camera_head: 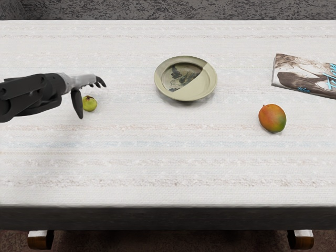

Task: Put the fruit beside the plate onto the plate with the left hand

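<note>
The left hand (83, 87) is pictured over the left part of the table (168, 157), its fingers (97, 82) spread apart and clamped on nothing, the thumb hung downward just beside a small green fruit (90, 103); whether thumb and fruit touch cannot be told. The fruit is seen resting on the tabletop beneath the open hand, left of the plate (185, 78) and well apart from it, and nothing is shown lying on the plate. A mango (272, 118) is set to the plate's right, nearer the front edge, and a magazine (304, 76) is laid at the far right. The right hand is not shown. The grasp is judged not yet made, so the whole carry is left to do. 3 risks are judged from here: the round fruit could be nudged and sent rolling if the thumb is closed before the fingers are brought down around it; it could be dropped short of the plate if only a shallow pinch is taken; and, with 2 fruits on the table, the mango could be mistaken for the target.
</note>
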